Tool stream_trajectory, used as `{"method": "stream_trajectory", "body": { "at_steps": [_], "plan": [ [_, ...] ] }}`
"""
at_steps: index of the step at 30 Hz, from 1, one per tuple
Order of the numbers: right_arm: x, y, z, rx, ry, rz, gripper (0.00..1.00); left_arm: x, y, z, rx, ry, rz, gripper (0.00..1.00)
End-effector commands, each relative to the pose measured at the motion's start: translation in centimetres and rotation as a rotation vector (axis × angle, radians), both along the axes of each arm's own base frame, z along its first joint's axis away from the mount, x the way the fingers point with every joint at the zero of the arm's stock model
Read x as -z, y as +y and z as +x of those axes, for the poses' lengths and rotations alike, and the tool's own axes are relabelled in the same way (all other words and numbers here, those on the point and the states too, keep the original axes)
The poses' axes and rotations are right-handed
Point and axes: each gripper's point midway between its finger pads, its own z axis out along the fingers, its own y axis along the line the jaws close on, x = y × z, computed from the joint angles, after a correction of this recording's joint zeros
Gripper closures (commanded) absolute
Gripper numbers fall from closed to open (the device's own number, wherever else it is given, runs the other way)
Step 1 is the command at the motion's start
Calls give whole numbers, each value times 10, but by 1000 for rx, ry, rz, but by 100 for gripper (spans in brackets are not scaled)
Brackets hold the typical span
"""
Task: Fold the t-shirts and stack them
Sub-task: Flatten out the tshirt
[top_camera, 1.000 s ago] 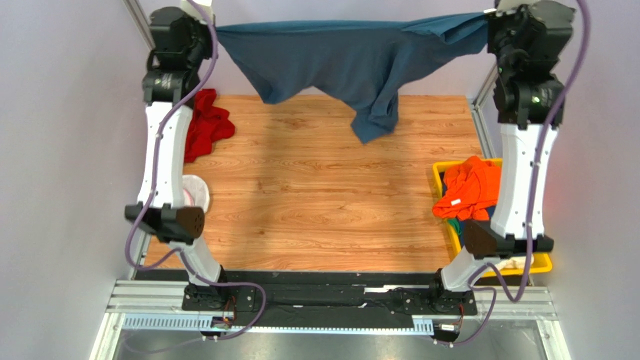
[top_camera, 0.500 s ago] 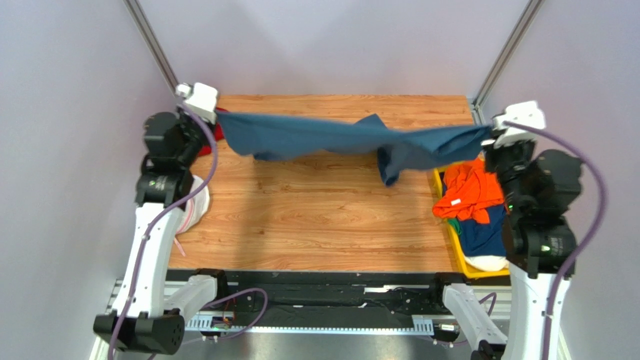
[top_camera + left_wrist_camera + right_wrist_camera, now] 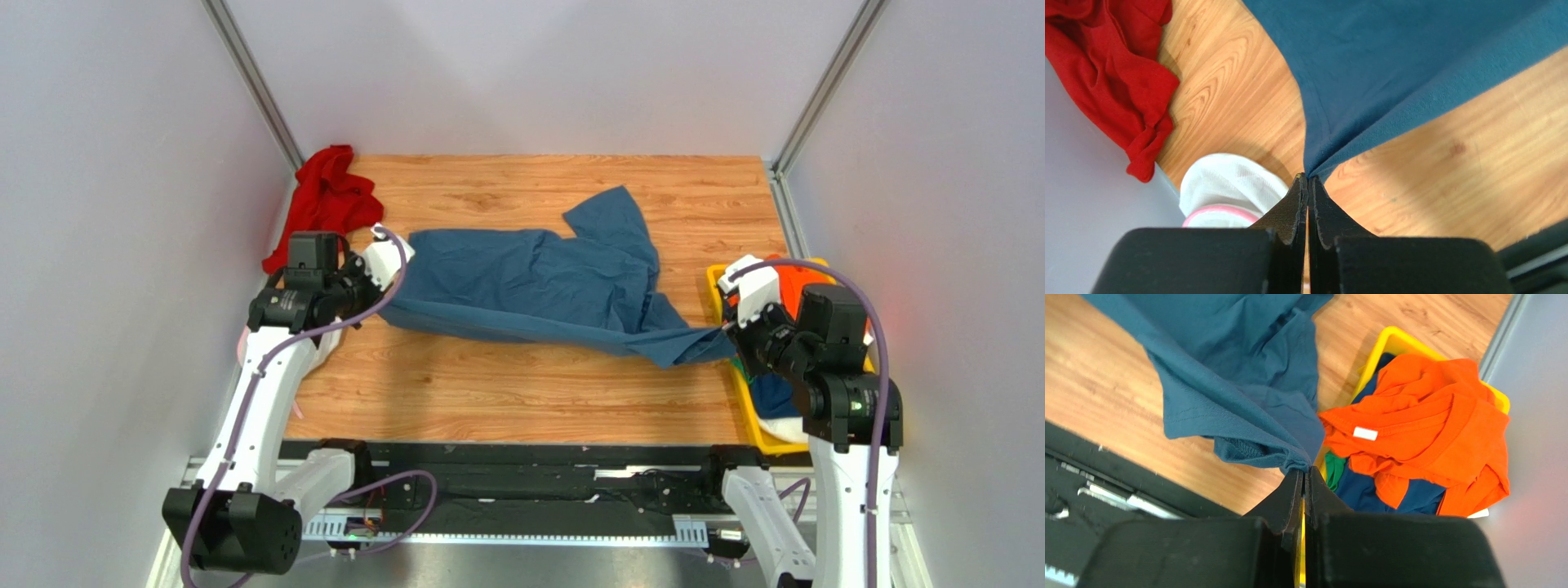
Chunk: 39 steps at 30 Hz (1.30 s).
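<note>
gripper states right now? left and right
Left gripper: closed, pinching the blue t-shirt by its edge.
Right gripper: closed on the same shirt's other end.

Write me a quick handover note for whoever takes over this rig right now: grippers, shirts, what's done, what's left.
Left gripper: shut on one corner of the large slate-blue cloth t-shirt.
Right gripper: shut on its opposite end, beside the yellow plastic bin.
The shirt lies spread but wrinkled on the wooden table; no fold made.
Orange t-shirt and navy t-shirt are in the bin; crumpled red cloth lies far left.
Left to do: fold everything, stack.
</note>
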Motion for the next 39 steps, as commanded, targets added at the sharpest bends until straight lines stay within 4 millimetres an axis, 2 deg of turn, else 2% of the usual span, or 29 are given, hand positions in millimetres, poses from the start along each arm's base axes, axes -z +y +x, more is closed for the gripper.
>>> {"method": "stream_trajectory", "body": {
  "at_steps": [1,16,20,24,26,27,28,31,33,36,38,39],
  "plan": [
    [17,4,-24,-100,108,-43,100,2,3,-31,118,89,75,100],
    [84,-2,-50,-159,335,-99,100,66,17,-94,174,430,156,100],
    [99,-4,-57,-169,389,-109,100,86,26,-114,175,524,195,100],
    [107,-4,-62,-180,422,-111,99,94,30,-125,172,565,213,100],
    [107,-3,-64,-188,425,-107,89,96,30,-130,170,581,209,100],
    [108,-3,-65,-193,428,-108,84,97,29,-132,170,583,205,96],
    [108,-2,-66,-197,428,-107,71,97,27,-133,174,584,197,92],
    [110,-2,-68,-205,438,-106,44,99,26,-133,176,579,191,80],
    [111,-1,-69,-213,451,-102,34,100,27,-131,167,578,196,76],
    [109,0,-65,-213,435,-101,30,98,26,-126,165,572,187,72],
    [101,-1,-53,-202,381,-104,28,89,22,-117,169,541,171,70],
    [98,0,-46,-189,357,-99,24,85,21,-114,171,527,164,64]
  ]
}}
